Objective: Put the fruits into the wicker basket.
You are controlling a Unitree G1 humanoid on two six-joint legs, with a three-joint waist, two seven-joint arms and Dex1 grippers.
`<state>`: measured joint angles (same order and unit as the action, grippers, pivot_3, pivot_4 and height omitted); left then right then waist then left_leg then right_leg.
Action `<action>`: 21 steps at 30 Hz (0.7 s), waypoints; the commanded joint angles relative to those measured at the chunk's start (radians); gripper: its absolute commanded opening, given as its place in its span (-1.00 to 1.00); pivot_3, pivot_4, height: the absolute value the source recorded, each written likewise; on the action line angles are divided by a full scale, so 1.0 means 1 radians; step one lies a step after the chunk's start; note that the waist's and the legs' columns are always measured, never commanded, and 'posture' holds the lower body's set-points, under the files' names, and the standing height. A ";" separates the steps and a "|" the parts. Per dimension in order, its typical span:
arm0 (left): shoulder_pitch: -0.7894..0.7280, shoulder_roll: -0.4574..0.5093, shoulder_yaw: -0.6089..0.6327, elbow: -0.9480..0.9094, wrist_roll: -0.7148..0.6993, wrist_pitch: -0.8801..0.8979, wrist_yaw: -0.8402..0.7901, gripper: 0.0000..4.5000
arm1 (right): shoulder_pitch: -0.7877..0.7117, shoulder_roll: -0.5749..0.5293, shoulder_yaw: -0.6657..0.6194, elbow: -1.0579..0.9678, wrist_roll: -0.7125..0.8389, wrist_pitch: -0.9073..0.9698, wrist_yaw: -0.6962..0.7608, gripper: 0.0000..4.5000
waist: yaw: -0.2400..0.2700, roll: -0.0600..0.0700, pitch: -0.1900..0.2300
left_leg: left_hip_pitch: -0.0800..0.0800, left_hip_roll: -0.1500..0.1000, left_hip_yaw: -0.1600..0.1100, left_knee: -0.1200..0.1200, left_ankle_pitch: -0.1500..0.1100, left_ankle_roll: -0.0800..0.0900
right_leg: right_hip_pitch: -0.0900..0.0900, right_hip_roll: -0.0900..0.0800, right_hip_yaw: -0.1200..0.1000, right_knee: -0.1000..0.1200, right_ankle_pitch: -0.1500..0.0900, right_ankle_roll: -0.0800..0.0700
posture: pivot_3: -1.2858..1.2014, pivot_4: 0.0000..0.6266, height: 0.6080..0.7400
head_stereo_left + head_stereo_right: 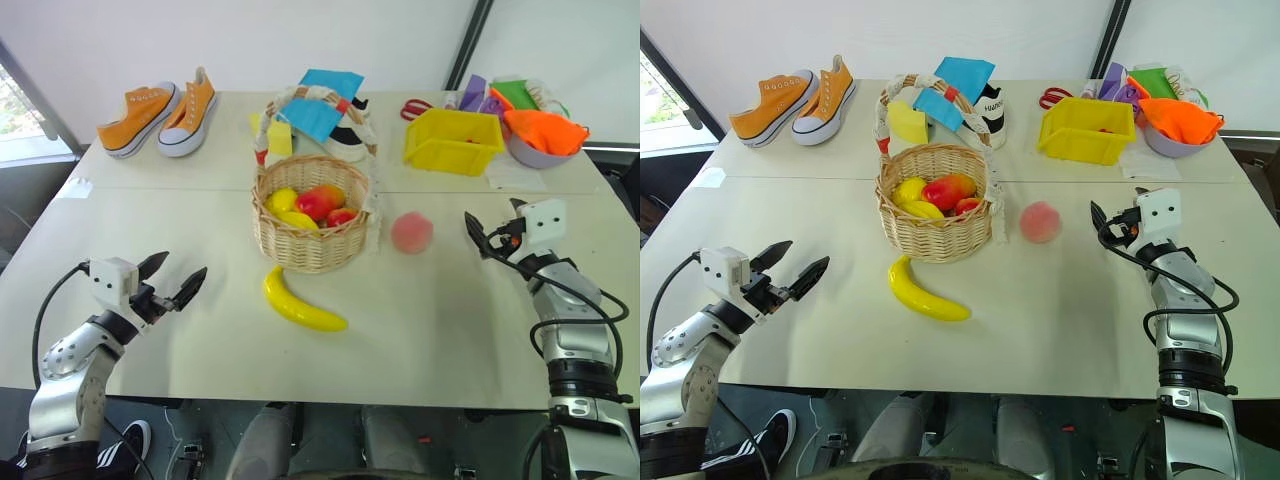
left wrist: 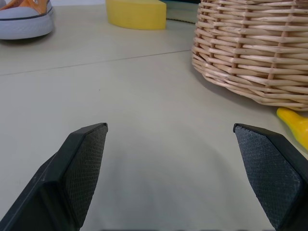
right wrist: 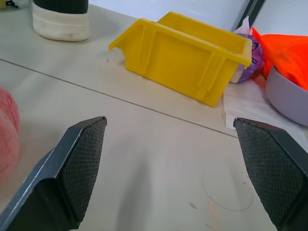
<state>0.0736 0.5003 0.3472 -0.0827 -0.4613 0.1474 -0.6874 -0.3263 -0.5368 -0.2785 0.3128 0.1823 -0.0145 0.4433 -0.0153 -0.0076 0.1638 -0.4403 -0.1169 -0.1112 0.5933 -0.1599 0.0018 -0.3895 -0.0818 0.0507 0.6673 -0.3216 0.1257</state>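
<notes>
1 banana (image 1: pixel 303 303) and 1 peach (image 1: pixel 412 232) lay beside 1 wicker basket (image 1: pixel 310 245) (mid-worktop (image 1: pixel 440 330)), both grippers, left gripper (image 1: pixel 170 280) and right gripper (image 1: pixel 483 232), spread wide, holding nothing.

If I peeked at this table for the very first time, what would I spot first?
Probably the wicker basket in the middle of the table, with small red and yellow fruits inside. Right in front of it lies a shiny yellow banana, and a pink peach sits beside it toward the right claw. At the far left edge stand bright orange sneakers.
</notes>
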 commanded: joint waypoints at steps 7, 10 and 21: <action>-0.011 0.005 0.021 -0.015 -0.007 -0.029 0.007 1.00 | -0.011 -0.004 -0.003 -0.028 0.007 -0.011 0.006 0.96 | 0.000 0.000 0.000 | 0.000 0.000 0.000 0.000 0.000 0.000 | 0.000 0.000 0.000 0.000 0.000 0.000 | 0.03 -0.52 1.00; -0.014 0.005 0.020 -0.007 -0.009 -0.034 0.000 1.00 | -0.014 -0.002 -0.001 -0.024 0.006 -0.013 0.006 0.96 | 0.000 0.000 0.000 | 0.000 0.000 0.000 0.000 0.000 0.000 | 0.000 0.000 0.000 0.000 0.000 0.000 | 0.03 -0.52 1.00; -0.004 0.006 0.021 -0.016 -0.025 -0.038 -0.023 1.00 | -0.022 0.000 0.002 -0.016 0.004 -0.018 0.007 0.96 | 0.000 0.000 0.000 | 0.000 0.000 0.000 0.000 0.000 0.000 | 0.000 0.000 0.000 0.000 0.000 0.000 | 0.03 -0.52 1.00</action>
<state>0.0683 0.5001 0.3475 -0.0797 -0.4702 0.1268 -0.7022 -0.3284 -0.5356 -0.2769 0.3141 0.1804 -0.0149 0.4495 -0.0153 -0.0076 0.1638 -0.4403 -0.1168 -0.1112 0.5934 -0.1599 0.0018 -0.3896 -0.0817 0.0507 0.6672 -0.3216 0.1257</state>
